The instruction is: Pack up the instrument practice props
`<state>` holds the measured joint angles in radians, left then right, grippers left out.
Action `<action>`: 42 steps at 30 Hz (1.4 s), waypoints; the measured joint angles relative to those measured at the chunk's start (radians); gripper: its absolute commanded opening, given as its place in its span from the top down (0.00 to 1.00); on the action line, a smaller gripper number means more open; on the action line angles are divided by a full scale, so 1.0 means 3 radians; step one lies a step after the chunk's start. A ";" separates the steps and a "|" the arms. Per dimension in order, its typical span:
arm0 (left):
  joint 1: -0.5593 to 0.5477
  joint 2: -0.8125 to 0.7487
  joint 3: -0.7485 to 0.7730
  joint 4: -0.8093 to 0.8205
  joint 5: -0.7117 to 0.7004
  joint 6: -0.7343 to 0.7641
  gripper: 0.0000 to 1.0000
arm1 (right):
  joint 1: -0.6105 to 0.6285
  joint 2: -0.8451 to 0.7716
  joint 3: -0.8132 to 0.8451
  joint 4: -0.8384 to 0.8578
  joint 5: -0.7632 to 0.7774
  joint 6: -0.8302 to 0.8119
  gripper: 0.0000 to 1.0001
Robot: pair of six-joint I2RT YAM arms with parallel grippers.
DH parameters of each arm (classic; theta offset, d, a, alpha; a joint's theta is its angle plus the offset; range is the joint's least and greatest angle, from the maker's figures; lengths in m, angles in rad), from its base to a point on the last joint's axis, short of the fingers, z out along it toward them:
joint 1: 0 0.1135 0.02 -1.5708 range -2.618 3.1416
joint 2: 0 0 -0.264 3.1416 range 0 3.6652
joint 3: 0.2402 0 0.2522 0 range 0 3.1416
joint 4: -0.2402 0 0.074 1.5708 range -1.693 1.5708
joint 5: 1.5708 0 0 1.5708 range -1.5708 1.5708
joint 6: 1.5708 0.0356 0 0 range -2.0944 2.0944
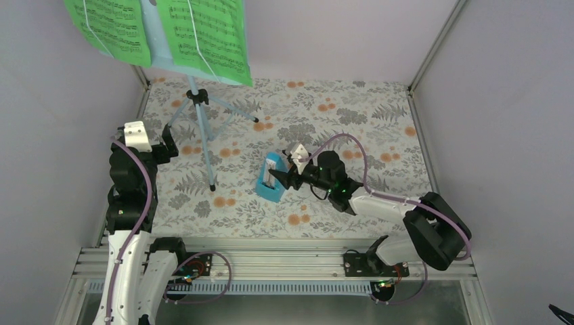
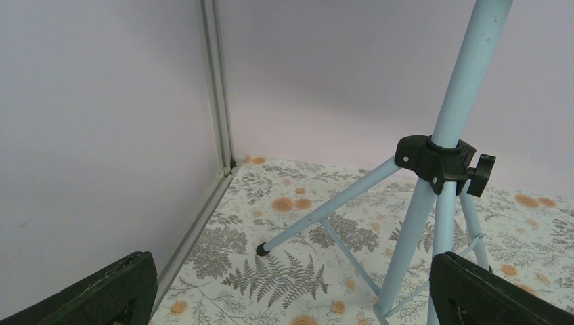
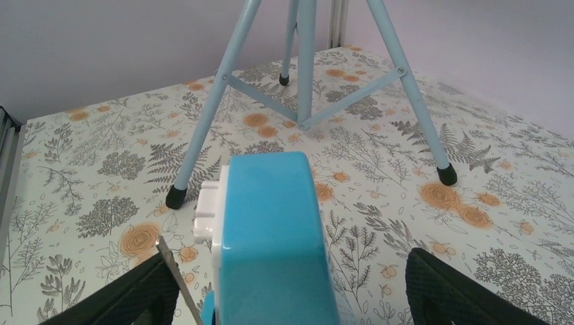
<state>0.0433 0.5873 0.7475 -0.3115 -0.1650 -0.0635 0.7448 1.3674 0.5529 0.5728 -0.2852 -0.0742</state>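
Now the right gripper (image 1: 281, 178) is extended low, jaws spread astride the metronome (image 1: 269, 187), while the left gripper (image 1: 149, 141) is held raised, wide open.

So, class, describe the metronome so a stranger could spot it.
Start at the floral table, where a pale blue music stand rises at the back left. Right of its feet sits the metronome: a small bright blue wedge, solid where the stand is spindly.

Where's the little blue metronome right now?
In the top view, the metronome stands mid-table, just right of the stand's legs, between the right gripper's fingers.
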 measured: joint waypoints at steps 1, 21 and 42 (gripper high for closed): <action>0.0000 0.0001 0.0000 0.0000 -0.0001 0.0000 0.00 | -0.0001 -0.0010 -0.0010 0.0004 0.0009 0.0000 0.23; 0.0000 0.0006 0.0000 0.0000 0.0003 0.0000 0.00 | 0.0000 -0.0052 -0.0058 0.0008 0.0036 0.0003 0.40; 0.0000 0.0006 0.0000 0.0000 0.0025 0.0000 0.00 | 0.0000 -0.0052 -0.0057 -0.0008 0.0121 0.0056 0.43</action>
<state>0.0433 0.5892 0.7475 -0.3115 -0.1574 -0.0635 0.7448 1.3518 0.5358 0.5705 -0.2489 -0.0574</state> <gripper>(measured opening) 0.999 0.566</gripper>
